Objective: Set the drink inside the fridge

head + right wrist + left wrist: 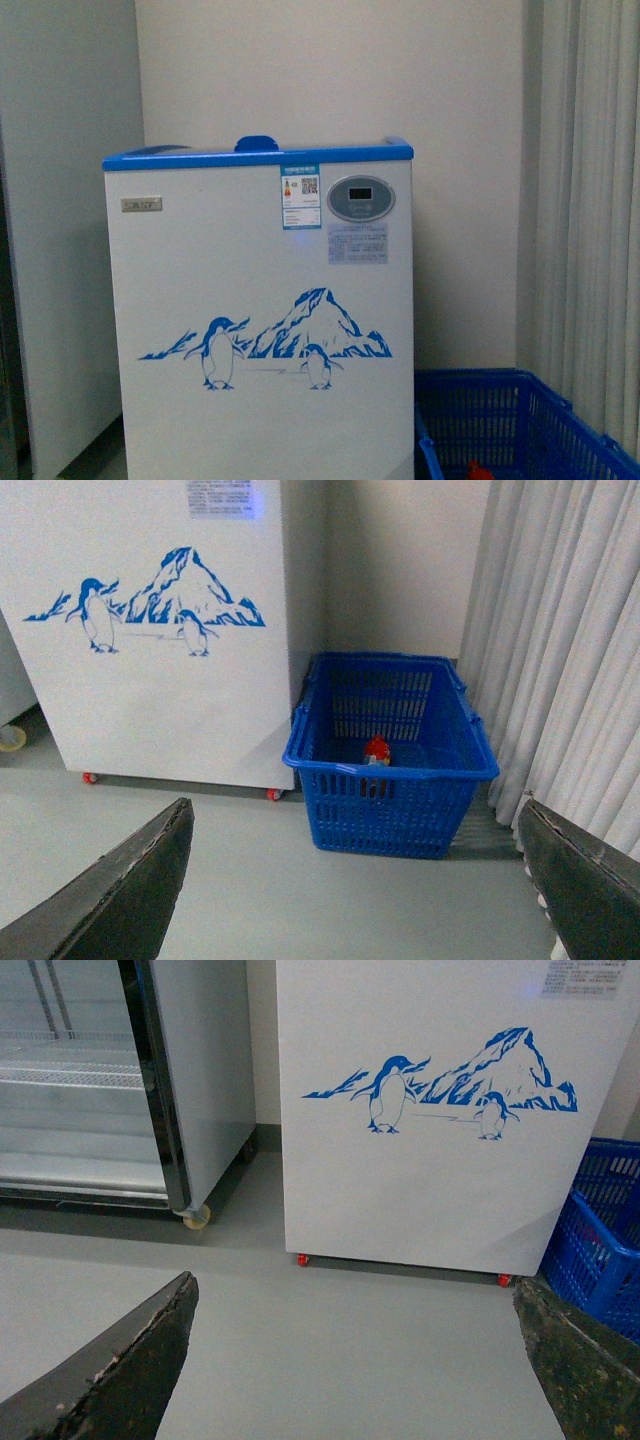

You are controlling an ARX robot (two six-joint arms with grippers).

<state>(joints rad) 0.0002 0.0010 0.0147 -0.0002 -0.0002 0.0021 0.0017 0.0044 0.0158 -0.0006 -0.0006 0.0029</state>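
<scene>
The fridge (260,320) is a white chest with a blue top rim and a penguin-and-mountain picture; it also fills the left wrist view (440,1130) and shows in the right wrist view (150,630). The drink (377,751), red-capped, stands inside a blue lattice crate (390,780) to the right of the fridge; its red cap (479,468) peeks at the front view's lower edge. My left gripper (355,1360) and my right gripper (355,880) both hang open over bare grey floor, well short of the fridge and the crate, holding nothing.
A glass-door display cooler (100,1080) on castors stands left of the fridge. Pale curtains (560,640) hang right of the crate. The blue crate (520,425) sits against the fridge's right side. Red feet (302,1259) hold the fridge off the floor.
</scene>
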